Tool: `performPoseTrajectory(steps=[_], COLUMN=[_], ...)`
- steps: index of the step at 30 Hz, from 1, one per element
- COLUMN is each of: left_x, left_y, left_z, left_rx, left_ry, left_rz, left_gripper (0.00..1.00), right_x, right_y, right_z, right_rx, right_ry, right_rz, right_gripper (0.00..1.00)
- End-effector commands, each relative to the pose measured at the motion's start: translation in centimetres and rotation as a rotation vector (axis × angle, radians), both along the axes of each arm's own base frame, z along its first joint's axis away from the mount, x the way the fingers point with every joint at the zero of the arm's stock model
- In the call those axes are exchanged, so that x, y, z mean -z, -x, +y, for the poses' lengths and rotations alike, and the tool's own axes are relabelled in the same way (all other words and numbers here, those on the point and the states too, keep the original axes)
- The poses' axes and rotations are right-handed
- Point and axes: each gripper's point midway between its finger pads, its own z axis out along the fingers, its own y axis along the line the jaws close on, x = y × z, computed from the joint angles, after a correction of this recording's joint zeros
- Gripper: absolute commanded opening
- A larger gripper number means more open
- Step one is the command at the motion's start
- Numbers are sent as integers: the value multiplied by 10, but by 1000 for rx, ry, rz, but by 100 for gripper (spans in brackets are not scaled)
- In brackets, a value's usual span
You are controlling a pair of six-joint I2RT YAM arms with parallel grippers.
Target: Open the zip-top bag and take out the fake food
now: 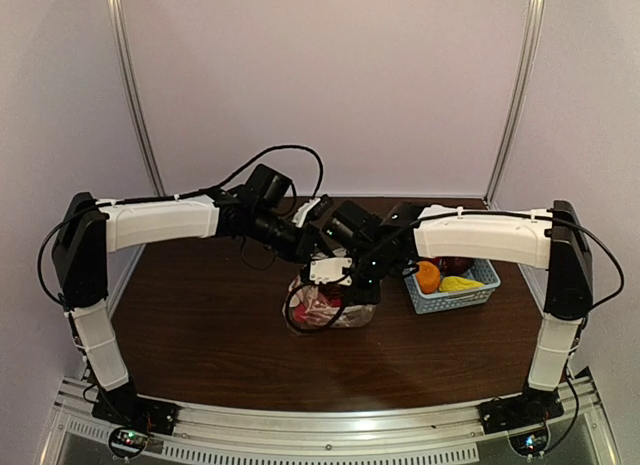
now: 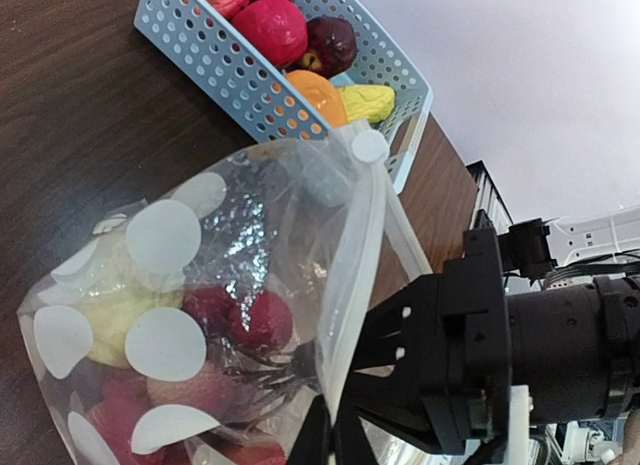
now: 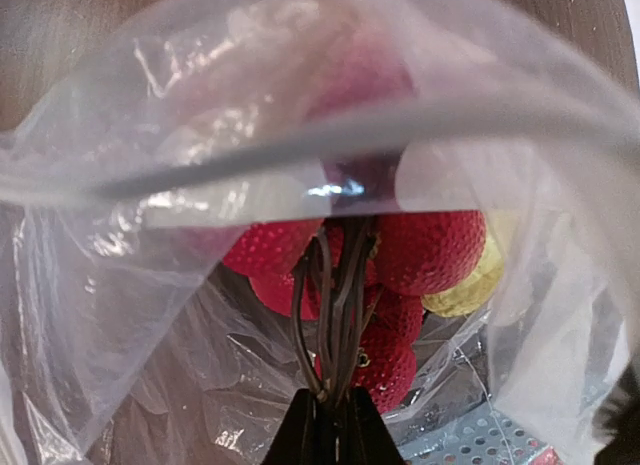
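At mid-table, just left of the basket (image 1: 452, 301), I have the bag (image 1: 325, 310) sitting with both arms closed in over it from either side. From the top camera its long side runs roughly left to right across the table (image 1: 200, 315), and its mouth points up toward the wrists. On my left wrist feed the white zip strip (image 2: 350, 275) runs as a slanted line from upper right down to the bottom centre, where it meets the left gripper (image 2: 325, 445). Those jaws look pinched together on the rim there, though only their tips show. On that same feed the bag is clear, crinkled film with big white dots, and red and pale yellowish shapes show through its side. The right wrist camera looks straight down into the open mouth, with the rim arching across the upper half of its picture. The right gripper (image 3: 330, 435) is inside the mouth, its jaws closed tight on a bundle of thin dark stems. Those stems lead to the food (image 3: 430, 250), a cluster of red dimpled fruits with a yellow piece tucked against its right side. More fruit lies in the basket: red, orange, yellow and dark purple pieces.
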Motion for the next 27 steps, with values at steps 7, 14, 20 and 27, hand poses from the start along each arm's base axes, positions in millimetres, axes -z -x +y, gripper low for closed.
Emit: performPoseTrajectory(steps=[7,14,20,27], left_x=[-6,-11,-13,-13], left_y=[5,1,-5,-12], left_z=[0,3,7,12], left_rx=[29,21,8,-7], left_ry=[-16,-35,-40,-40], left_rz=[-34,-78,-94,-96], left_gripper=[0,0,0,0], right_x=[-100,-114,-112,-117], right_y=[-3,2,38,64], right_z=[-1,-18,-29,-37], right_rx=[-38,-87,-219,-304], right_ry=[-119,-81,-78,-96], right_rz=[-113,-165,-49,35], right_gripper=[0,0,0,0])
